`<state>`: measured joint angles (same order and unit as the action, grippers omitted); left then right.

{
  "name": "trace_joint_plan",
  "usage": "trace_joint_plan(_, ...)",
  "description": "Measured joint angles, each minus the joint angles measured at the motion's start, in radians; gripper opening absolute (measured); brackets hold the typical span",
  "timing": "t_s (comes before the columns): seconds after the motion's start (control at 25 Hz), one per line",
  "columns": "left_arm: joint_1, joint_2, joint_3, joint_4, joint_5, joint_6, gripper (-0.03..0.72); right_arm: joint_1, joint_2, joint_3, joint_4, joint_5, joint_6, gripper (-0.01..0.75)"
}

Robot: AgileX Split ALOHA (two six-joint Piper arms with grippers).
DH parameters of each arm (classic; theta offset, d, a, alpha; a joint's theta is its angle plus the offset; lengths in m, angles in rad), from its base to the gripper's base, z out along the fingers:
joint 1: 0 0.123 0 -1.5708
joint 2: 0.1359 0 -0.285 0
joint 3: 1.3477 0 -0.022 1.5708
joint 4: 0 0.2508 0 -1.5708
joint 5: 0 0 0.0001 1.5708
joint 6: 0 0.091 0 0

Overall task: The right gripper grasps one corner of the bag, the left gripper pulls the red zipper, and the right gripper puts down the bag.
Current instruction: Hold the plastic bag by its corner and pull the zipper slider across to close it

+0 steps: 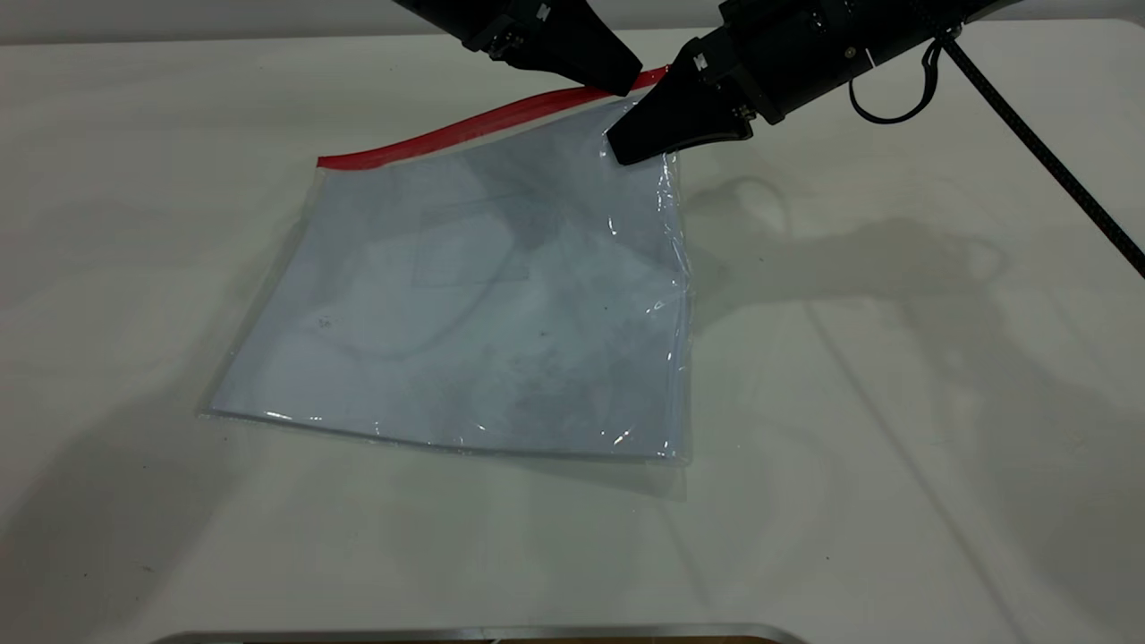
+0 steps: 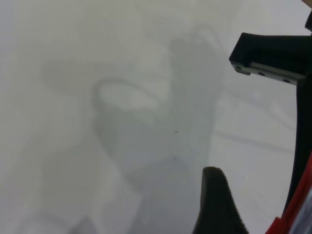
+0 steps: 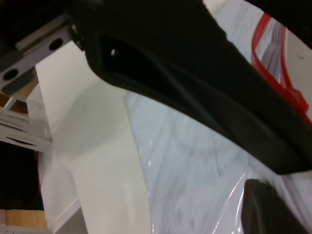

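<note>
The bag (image 1: 465, 304) is held tilted over the white table, a clear pouch with white sheets inside. Its red zipper (image 1: 465, 125) runs along the far edge. The far right corner of the bag (image 1: 660, 79) is raised off the table. My right gripper (image 1: 617, 150) is shut on the plastic just below that corner. In the right wrist view the bag (image 3: 185, 170) passes between the two fingers of my right gripper (image 3: 258, 171), with the zipper (image 3: 285, 87) beyond. My left gripper (image 1: 626, 85) hovers at the zipper's right end. In the left wrist view my left gripper (image 2: 251, 195) is open, with the red zipper (image 2: 297, 209) beside one finger.
The white table (image 1: 894, 402) stretches wide on both sides of the bag. A black cable loop (image 1: 894, 98) hangs from the right arm. A metal edge (image 1: 483, 633) runs along the near side. A metal frame (image 3: 19, 126) shows past the table's edge.
</note>
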<state>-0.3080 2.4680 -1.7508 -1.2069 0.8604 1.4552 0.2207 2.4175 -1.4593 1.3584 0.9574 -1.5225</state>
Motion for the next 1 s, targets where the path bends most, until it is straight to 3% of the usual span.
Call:
trace_joint_plan(0.2,0.0,0.006,-0.001,0.0,0.001,-0.016,0.527,0.0,0.0,0.0,0.0,0.0,0.0,0.033)
trace_joint_plan(0.48,0.0,0.016,-0.001,0.0,0.012,-0.038,0.427,0.0,0.0,0.0,-0.001,-0.002,0.0,0.033)
trace_joint_plan(1.0,0.0,0.016,-0.001,-0.02,0.016,-0.022,0.115,-0.032,0.0,0.0,0.004,0.026,-0.001,0.033)
